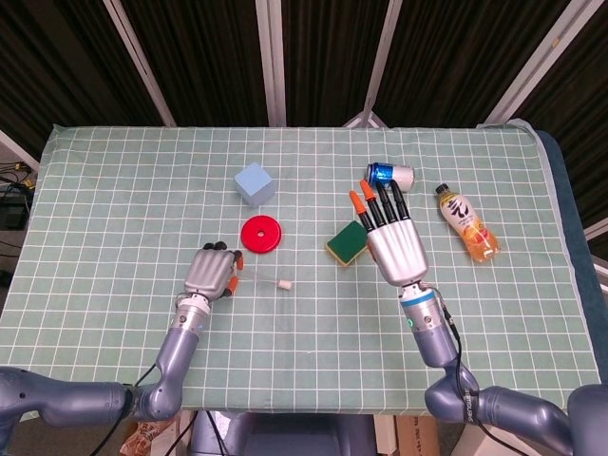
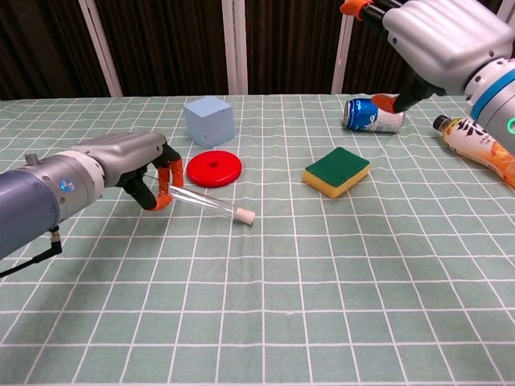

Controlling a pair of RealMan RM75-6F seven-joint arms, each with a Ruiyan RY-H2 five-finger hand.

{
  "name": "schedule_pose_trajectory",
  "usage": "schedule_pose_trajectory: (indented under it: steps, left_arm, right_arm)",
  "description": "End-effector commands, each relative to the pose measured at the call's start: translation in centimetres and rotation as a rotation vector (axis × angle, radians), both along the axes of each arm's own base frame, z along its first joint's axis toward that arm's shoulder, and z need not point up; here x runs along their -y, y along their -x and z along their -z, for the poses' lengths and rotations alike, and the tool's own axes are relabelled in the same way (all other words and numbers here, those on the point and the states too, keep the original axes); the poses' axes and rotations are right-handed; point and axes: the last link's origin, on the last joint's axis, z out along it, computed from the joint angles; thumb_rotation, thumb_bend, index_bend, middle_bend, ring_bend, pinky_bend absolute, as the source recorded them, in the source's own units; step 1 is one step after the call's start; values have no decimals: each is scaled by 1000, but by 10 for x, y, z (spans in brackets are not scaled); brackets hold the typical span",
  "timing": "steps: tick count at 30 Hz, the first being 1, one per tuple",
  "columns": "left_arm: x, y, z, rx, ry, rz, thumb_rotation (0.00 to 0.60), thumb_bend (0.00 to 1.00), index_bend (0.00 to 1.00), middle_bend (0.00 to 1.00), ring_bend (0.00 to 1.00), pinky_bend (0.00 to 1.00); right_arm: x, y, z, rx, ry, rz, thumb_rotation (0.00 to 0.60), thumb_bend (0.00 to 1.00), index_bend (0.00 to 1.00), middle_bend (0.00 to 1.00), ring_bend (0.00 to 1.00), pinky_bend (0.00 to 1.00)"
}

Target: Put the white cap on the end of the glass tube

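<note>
One glass tube [image 2: 205, 201] with its white cap [image 2: 246, 215] on lies low over the table [image 1: 123, 218], my left hand [image 1: 211, 273] pinching its near end, long axis running away toward my right hand [image 1: 391, 237], raised, fingers spread, holding nothing, well apart.

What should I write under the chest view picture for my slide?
Left hand holds the glass tube, white cap on its end, while the right hand hangs open above the table.
</note>
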Motion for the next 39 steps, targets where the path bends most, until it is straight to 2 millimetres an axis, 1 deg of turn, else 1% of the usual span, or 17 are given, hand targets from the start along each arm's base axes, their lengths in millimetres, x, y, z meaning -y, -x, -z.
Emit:
schedule_pose_trajectory:
  steps: [1, 2, 4, 6, 8, 9, 13, 19, 20, 21, 23, 24, 27, 29, 31, 34, 39]
  left_arm:
    - [1, 5, 1, -11, 5, -3, 600, 620, 492, 527, 217, 211]
    - [1, 6, 1, -16, 7, -3, 600, 586, 474, 505, 212, 199]
    - [3, 10, 0, -32, 17, -2, 600, 432, 392, 412, 172, 149]
    - [4, 13, -3, -47, 34, -7, 600, 315, 287, 333, 132, 108]
    - [5, 16, -6, -51, 49, -25, 600, 236, 198, 271, 98, 79]
    - [5, 16, -7, -51, 52, -32, 600, 208, 181, 250, 86, 69]
    - [3, 18, -15, -42, 47, -58, 600, 143, 171, 217, 78, 50]
    - [0, 21, -32, 22, 1, -84, 600, 132, 162, 200, 56, 45]
    - [0, 21, -36, 40, -13, -83, 600, 134, 162, 200, 56, 45]
    - [0, 22, -41, 52, -28, -80, 600, 143, 164, 201, 56, 45]
    - [1, 28, -55, 91, -71, -72, 600, 179, 174, 206, 56, 45]
    - [2, 31, -61, 107, -88, -74, 600, 208, 183, 210, 56, 45]
    - [6, 44, -81, 145, -139, -77, 600, 259, 199, 225, 57, 45]
    - [12, 58, -98, 151, -183, -59, 600, 269, 206, 235, 57, 45]
    - [18, 70, -113, 150, -220, -50, 600, 287, 215, 258, 59, 45]
    - [30, 90, -134, 161, -275, -48, 600, 296, 224, 281, 61, 45]
    - [58, 118, -159, 154, -328, -58, 600, 296, 236, 284, 61, 45]
  right_arm:
    - [-1, 2, -1, 4, -3, 5, 600, 330, 0, 50, 0, 0]
    - [-1, 3, -1, 5, -3, 7, 600, 329, 0, 50, 0, 0]
    - [-1, 5, -2, 8, -4, 13, 600, 329, 0, 50, 0, 0]
    - [-2, 6, -2, 15, -8, 19, 600, 330, 0, 50, 0, 0]
    - [-2, 7, -2, 18, -10, 23, 600, 329, 0, 50, 0, 0]
    - [-2, 8, -2, 20, -10, 24, 600, 328, 0, 50, 0, 0]
    - [-5, 10, -2, 28, -15, 32, 600, 329, 0, 40, 0, 0]
    - [-11, 17, -8, 90, -30, 76, 600, 329, 0, 21, 0, 0]
    - [-13, 19, -11, 108, -30, 86, 600, 329, 26, 49, 4, 0]
    - [-15, 22, -14, 124, -28, 94, 600, 329, 85, 106, 26, 0]
    - [-21, 30, -25, 193, -18, 111, 600, 329, 377, 378, 185, 0]
    - [-24, 33, -30, 222, 1, 113, 600, 329, 471, 460, 257, 1]
    - [-34, 53, -46, 292, 57, 128, 600, 337, 656, 617, 430, 20]
    - [-44, 75, -60, 322, 102, 156, 600, 376, 769, 741, 548, 57]
    - [-51, 92, -69, 328, 126, 178, 600, 400, 798, 795, 593, 69]
    - [-65, 122, -85, 309, 156, 233, 600, 404, 814, 834, 609, 70]
    - [-90, 154, -105, 297, 163, 322, 600, 403, 892, 857, 610, 70]
